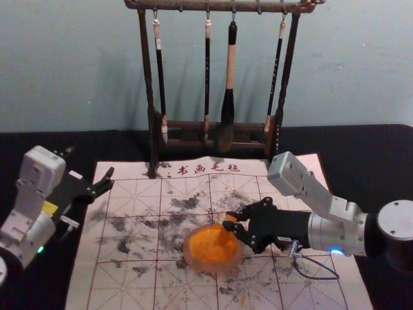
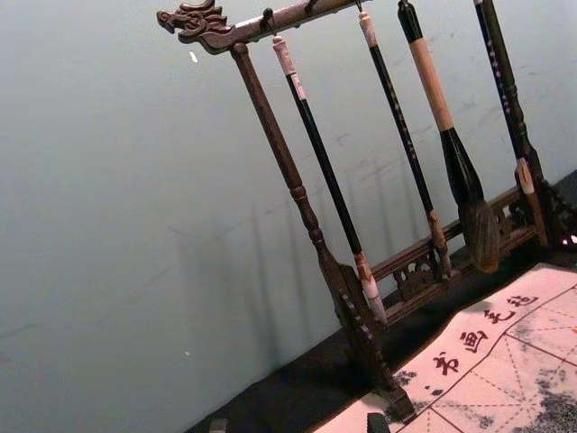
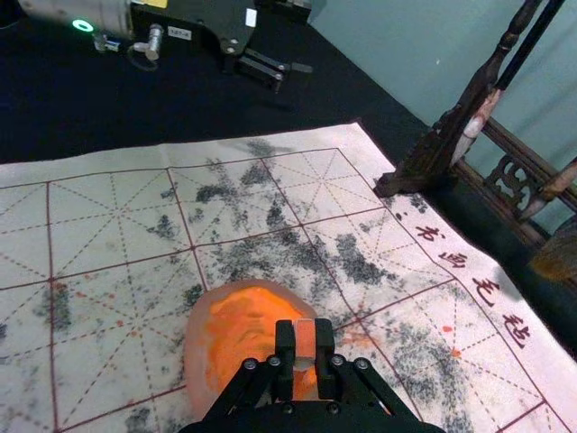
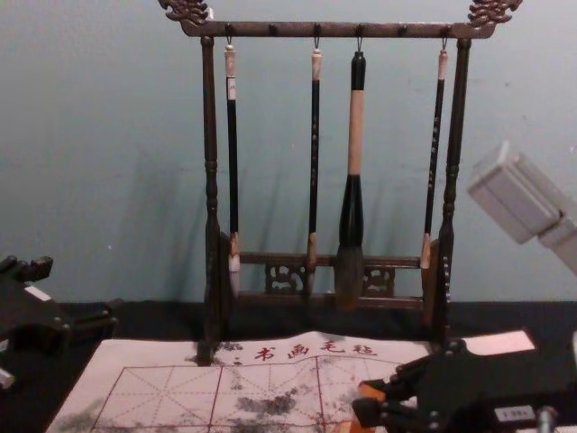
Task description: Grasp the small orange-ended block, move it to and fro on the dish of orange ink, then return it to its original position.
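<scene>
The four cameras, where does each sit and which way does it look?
Head view: on the head, looking forward and down at the dish, with left gripper and right gripper.
Chest view: lower, looking forward at the rack; both grippers enter from the sides.
Left wrist view: on that wrist, facing the rack, its fingertips at the bottom edge.
Right wrist view: on that wrist, over dish and mat; its gripper holds the block.
Head and chest views share the rack.

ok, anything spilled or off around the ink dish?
Yes: dark smudges blotch the mat, and orange specks lie outside the dish, likely stray ink. Otherwise fine: brush rack upright, right hand holding the block over the dish, left hand idle left of it.
</scene>
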